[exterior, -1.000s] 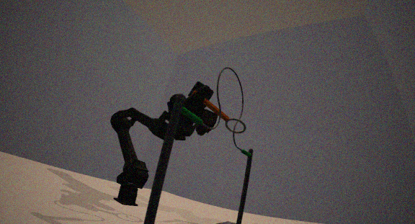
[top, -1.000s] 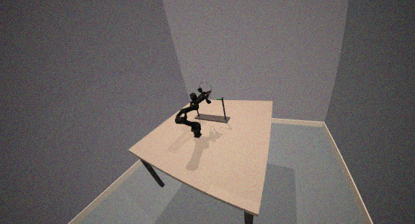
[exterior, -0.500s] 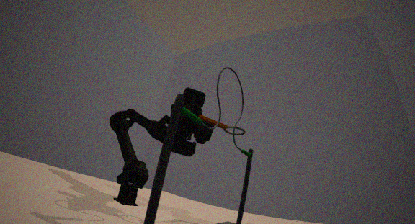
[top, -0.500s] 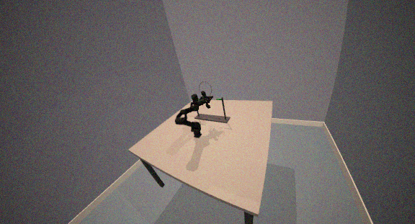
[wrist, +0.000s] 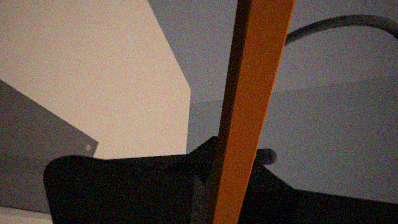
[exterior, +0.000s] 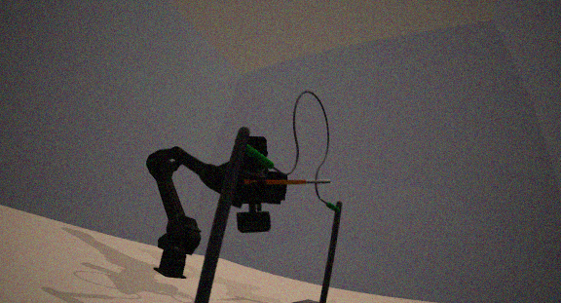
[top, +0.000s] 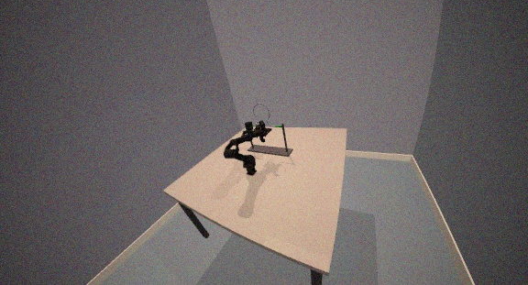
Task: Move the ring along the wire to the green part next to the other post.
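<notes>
My gripper (top: 269,131) (exterior: 280,182) (wrist: 220,144) is shut on the orange handle (exterior: 294,182) (wrist: 252,100), held about level in the exterior view. The ring (exterior: 324,182) shows nearly edge-on there, level with the lower grey wire (exterior: 328,133), a little above the green part (exterior: 331,207) by the far post (exterior: 331,252). The view does not tell whether ring and wire touch. The other green part (top: 278,126) (exterior: 259,157) meets the near post (top: 285,138) (exterior: 219,216), in front of the arm in the exterior view. The ring is outside the wrist view.
The grey wire rises in a tall loop above the gripper; part of it crosses the wrist view (wrist: 350,21) at upper right. In the exterior view the wire's lower bend passes close by the gripper body. The posts stand on a dark base (top: 270,150) (wrist: 40,160) on the table (top: 302,208).
</notes>
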`<state>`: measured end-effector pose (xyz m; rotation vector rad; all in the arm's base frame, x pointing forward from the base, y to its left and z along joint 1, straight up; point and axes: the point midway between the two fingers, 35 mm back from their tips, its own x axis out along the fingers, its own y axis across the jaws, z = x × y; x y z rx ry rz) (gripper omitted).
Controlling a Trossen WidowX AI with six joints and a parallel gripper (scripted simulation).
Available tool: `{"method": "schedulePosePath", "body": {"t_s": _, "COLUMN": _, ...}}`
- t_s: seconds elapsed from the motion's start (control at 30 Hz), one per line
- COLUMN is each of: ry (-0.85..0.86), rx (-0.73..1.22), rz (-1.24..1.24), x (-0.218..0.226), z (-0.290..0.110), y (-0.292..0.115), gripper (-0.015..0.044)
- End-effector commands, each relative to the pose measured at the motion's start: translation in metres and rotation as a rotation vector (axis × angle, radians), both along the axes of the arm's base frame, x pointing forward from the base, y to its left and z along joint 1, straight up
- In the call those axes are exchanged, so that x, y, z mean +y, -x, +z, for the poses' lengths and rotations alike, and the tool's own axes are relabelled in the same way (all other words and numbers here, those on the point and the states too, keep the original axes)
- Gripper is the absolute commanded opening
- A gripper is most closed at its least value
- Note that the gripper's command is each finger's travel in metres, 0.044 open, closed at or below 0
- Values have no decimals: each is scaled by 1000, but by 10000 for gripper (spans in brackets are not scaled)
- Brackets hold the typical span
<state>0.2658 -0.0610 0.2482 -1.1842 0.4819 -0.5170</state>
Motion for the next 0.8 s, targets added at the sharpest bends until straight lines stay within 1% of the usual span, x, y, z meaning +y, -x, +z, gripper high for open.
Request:
{"method": "schedulePosePath", "body": {"t_s": 0.0, "ry": -98, "rx": -15, "rz": 37, "x": 4, "z": -16, "y": -5, "gripper": -150}}
{"method": "schedulePosePath", "body": {"t_s": 0.37, "ry": -380, "rx": -43, "rz": 70, "x": 27, "z": -54, "y": -10, "gripper": -150}}
{"method": "schedulePosePath", "body": {"t_s": 0.77, "ry": -676, "rx": -61, "rz": 71, "x": 63, "z": -85, "y": -12, "gripper": -150}}
